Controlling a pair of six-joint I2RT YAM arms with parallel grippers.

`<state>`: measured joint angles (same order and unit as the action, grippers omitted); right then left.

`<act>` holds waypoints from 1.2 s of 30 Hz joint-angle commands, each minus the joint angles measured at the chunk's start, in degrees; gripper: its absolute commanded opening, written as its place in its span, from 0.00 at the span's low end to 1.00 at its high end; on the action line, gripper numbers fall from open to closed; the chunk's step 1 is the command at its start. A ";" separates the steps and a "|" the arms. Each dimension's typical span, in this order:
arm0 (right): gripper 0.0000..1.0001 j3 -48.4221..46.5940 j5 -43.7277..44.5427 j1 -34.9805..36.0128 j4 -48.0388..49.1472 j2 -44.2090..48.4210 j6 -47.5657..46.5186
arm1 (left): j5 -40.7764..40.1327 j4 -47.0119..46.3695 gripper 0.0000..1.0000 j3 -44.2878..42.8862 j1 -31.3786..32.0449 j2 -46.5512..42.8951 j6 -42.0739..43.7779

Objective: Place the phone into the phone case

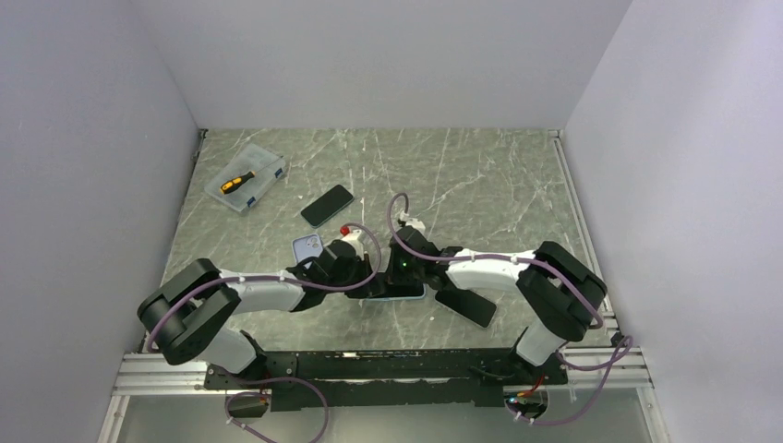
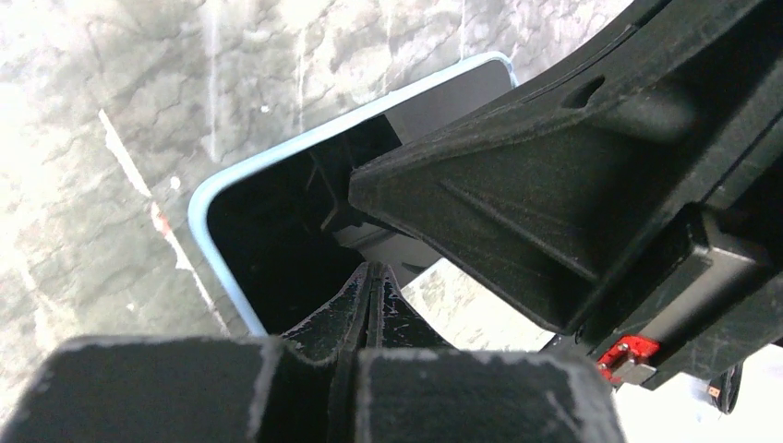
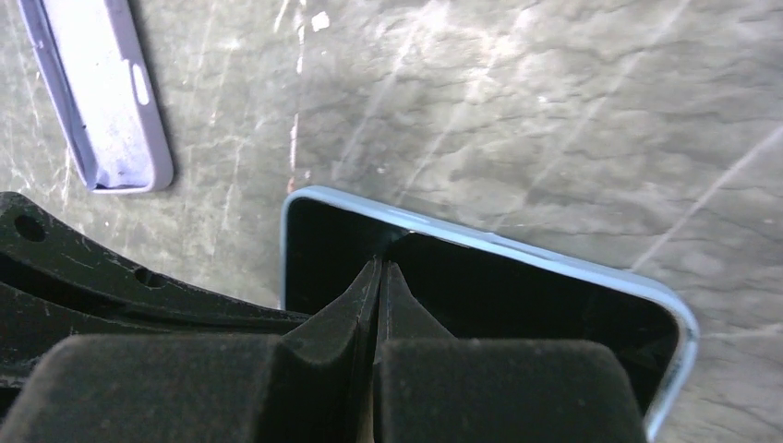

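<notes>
At the far left of the counter (image 1: 480, 175) lie a clear box (image 1: 246, 179) holding a screwdriver (image 1: 237, 181), then a loose black handset (image 1: 327, 205) lying flat, well apart from both arms. Nearer the arms is an empty lavender case (image 3: 106, 101), just beside the left arm's wrist.

The left pincer (image 2: 369, 277) is closed, finger against finger, with nothing between them. Its tips point down onto the black face of the phone (image 2: 258, 240). The phone sits inside the light-blue case (image 2: 197, 198), near that case's rounded corner.

The case lies flat on the counter between the two arms, close to the near edge. Its blue rim runs around the dark face on every side that shows.

The right pincer (image 3: 380, 272) is closed too and holds nothing. Its tips are over the same black face, close to the long rim on the far side.

From above, both pincers cover only part of the case; its right part shows, with black face and blue edge. From the left wrist, the right pincer's body blocks half the phone. I cannot tell whether the phone is seated all round, nor whether the tips truly press it. A dark flat shape (image 1: 466, 306) to the right, under the right arm, cannot be identified.
</notes>
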<state>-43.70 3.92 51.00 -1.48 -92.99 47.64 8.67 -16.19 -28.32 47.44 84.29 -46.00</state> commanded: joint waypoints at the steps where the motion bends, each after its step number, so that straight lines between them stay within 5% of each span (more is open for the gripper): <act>1: 0.00 4.18 0.29 2.55 -14.59 -5.65 -0.59 | -5.35 17.70 0.00 5.37 0.28 1.02 1.45; 19: 0.00 11.63 6.01 2.60 -18.78 7.80 1.88 | -8.36 26.66 0.00 1.28 0.28 -4.69 2.09; 27: 0.00 5.83 10.10 2.26 -23.76 13.75 -1.40 | -8.50 32.29 0.00 -3.22 0.25 -12.74 3.51; 32: 0.13 0.15 11.92 2.26 -27.25 16.73 -4.40 | -11.23 39.85 0.01 -7.73 0.28 -20.90 4.99; 36: 0.32 -4.51 10.42 2.26 -26.93 16.36 -7.28 | -13.88 46.43 0.14 -11.09 0.28 -26.38 6.21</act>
<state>-42.41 13.19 53.54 -25.85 -77.76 44.60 -0.93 22.33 -34.48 47.62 63.26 -42.33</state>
